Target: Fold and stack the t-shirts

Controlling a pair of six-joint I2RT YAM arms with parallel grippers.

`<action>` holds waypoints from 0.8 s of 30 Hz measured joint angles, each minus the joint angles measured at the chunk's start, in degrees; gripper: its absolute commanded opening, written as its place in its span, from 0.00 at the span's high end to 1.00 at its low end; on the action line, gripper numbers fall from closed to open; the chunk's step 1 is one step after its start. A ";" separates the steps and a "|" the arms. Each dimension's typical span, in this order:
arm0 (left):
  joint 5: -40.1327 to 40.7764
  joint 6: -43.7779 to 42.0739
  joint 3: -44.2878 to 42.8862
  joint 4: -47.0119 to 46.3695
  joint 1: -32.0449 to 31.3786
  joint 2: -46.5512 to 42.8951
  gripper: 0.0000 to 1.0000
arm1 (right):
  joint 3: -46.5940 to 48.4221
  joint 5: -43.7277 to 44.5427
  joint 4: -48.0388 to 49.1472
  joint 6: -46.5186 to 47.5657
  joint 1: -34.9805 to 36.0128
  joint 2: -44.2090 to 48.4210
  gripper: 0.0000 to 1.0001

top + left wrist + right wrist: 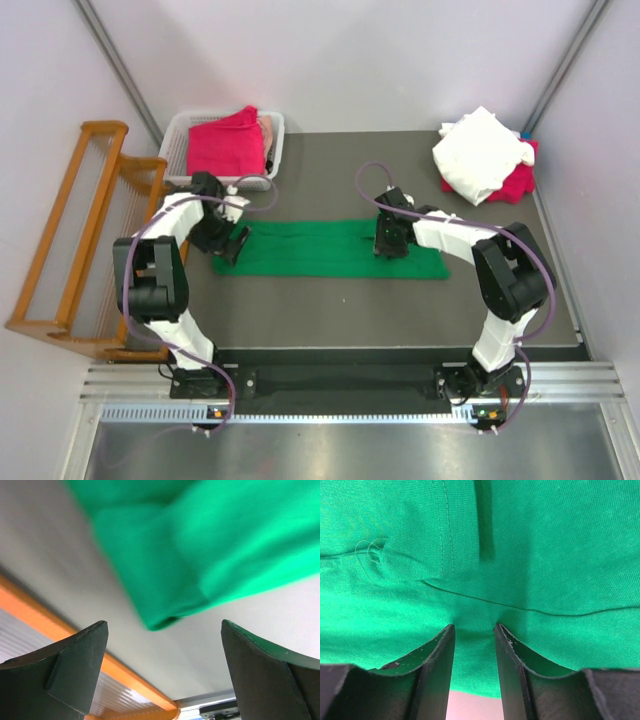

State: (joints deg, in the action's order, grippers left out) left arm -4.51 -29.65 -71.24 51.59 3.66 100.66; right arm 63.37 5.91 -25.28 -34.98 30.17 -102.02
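Across the middle of the dark counter [400, 310], a bright green t-shirt [320, 250] folded into a long narrow band, laid flat from 9 o'clock to 3 o'clock. At the band's 9 o'clock end, the left gripper [232, 245], jaws spread as wide as they go, nothing between them, the shirt's rounded corner just ahead of the tips in the left wrist view. Toward 3 o'clock along the band, the right gripper [388, 243], tips down on the green cloth, jaws narrowed to a slim gap with cloth showing through it and creases running in toward that gap; cannot tell whether a fold is pinched or only pressed. At 1 o'clock in the far corner of the counter, a rumpled white t-shirt [480, 155] heaped on a crimson t-shirt [520, 180]. At 11 o'clock, a white slatted basket [172, 140] with a pinkish-red t-shirt [225, 145] piled inside and rising over the rim. At 9 o'clock, off the counter's edge, an orange wooden rack [103, 129].
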 measured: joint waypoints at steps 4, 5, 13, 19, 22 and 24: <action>-2.12 1.57 0.00 1.53 -7.65 -3.34 0.01 | -0.02 0.00 0.00 0.02 0.00 0.00 0.61; -3.10 2.08 0.13 1.75 -9.55 -3.91 0.01 | -0.02 0.00 0.00 0.00 0.00 0.00 0.62; -4.66 3.82 5.05 2.03 -11.23 -4.50 0.01 | -0.02 -0.02 -0.02 0.00 -0.11 0.00 0.62; -3.45 3.78 6.56 1.14 -10.36 -3.72 0.01 | -0.55 -0.46 0.52 -0.02 -0.37 0.28 0.63; -3.06 3.76 6.95 0.13 -9.75 -2.69 0.01 | -0.72 -0.48 0.72 -0.02 -0.42 0.39 0.63; -2.47 3.56 7.74 -0.59 -9.29 -2.51 0.01 | -0.72 -0.50 0.72 -0.02 -0.44 0.39 0.63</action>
State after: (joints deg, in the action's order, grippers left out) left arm -6.98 -26.09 -63.51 51.00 -5.63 98.15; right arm 62.65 5.41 -24.56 -35.00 29.74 -101.62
